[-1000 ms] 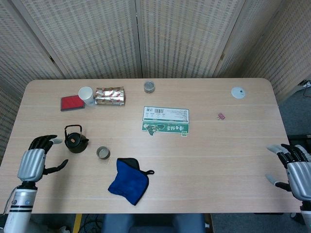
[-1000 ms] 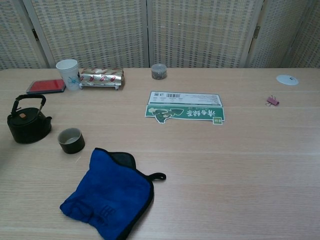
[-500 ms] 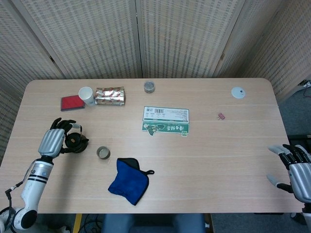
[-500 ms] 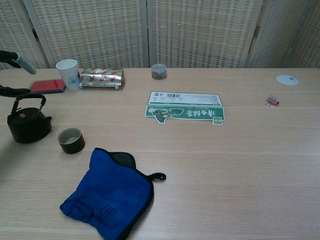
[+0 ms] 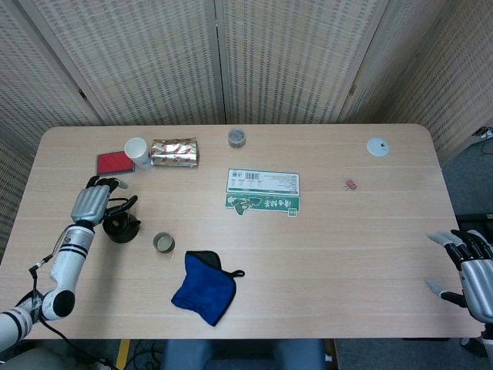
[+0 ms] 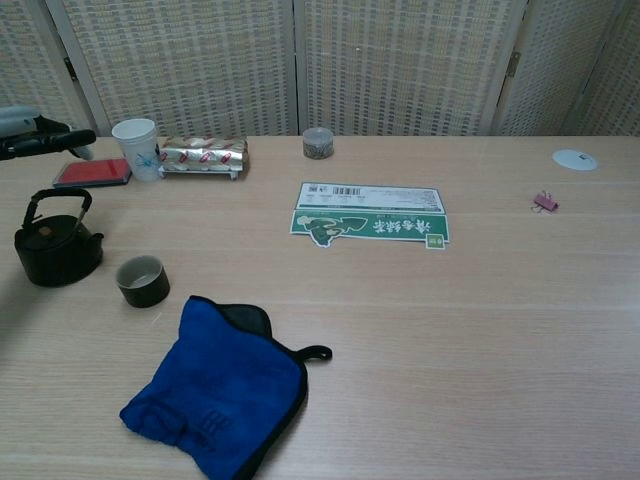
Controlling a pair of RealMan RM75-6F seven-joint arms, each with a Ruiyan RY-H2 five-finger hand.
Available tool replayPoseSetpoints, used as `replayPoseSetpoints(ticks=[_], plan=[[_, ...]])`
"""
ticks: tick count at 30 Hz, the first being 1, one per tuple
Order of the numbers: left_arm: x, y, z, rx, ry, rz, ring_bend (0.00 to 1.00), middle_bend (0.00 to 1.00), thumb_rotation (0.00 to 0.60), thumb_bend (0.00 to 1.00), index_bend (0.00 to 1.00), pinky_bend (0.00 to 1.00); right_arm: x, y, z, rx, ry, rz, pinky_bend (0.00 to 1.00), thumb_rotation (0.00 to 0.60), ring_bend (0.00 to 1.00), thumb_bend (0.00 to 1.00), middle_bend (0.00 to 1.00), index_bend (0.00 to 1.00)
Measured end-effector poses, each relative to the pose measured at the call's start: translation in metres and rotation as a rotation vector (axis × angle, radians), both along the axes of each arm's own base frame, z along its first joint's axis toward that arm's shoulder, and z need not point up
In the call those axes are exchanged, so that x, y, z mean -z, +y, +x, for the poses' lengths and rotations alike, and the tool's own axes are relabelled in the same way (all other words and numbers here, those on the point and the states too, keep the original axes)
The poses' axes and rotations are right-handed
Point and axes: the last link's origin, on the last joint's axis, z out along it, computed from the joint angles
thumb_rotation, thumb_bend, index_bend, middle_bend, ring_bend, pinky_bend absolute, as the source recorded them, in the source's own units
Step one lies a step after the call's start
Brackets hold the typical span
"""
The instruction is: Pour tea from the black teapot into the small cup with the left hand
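Black teapot [image 5: 120, 225] sits unmoved; left hand [image 5: 91, 204], fingers spread and empty, has moved toward its ten o'clock above the handle.

A blue cloth [image 6: 215, 386] lay crumpled near the table's front edge, with a green-and-white card [image 6: 370, 224] flat at mid-table. Farther back stood a white paper cup [image 6: 136, 148], a foil packet [image 6: 203, 156], a red pad [image 6: 92, 172] and what looked like a small jar [image 6: 318, 143].
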Motion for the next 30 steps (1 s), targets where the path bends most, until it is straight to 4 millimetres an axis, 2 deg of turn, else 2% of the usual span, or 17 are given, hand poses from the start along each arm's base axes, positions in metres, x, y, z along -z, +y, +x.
replayPoseSetpoints(ticks=[9,17,30], plan=[[0.011,0.020,-0.016,-0.077,0.130,-0.005,0.21,0.29,0.040,0.17,0.32,0.00,0.003,-0.001,-0.001,0.008,-0.002,0.012,0.18,0.600,0.15,0.12,0.24,0.24],[0.019,0.023,-0.026,-0.107,0.171,-0.017,0.21,0.31,0.043,0.17,0.33,0.00,0.011,-0.002,-0.001,0.006,-0.017,0.072,0.18,0.600,0.15,0.11,0.24,0.24],[0.024,0.023,-0.033,-0.134,0.163,-0.032,0.27,0.42,0.040,0.17,0.43,0.00,0.014,-0.002,-0.002,0.012,-0.028,0.073,0.18,0.600,0.15,0.12,0.24,0.24]])
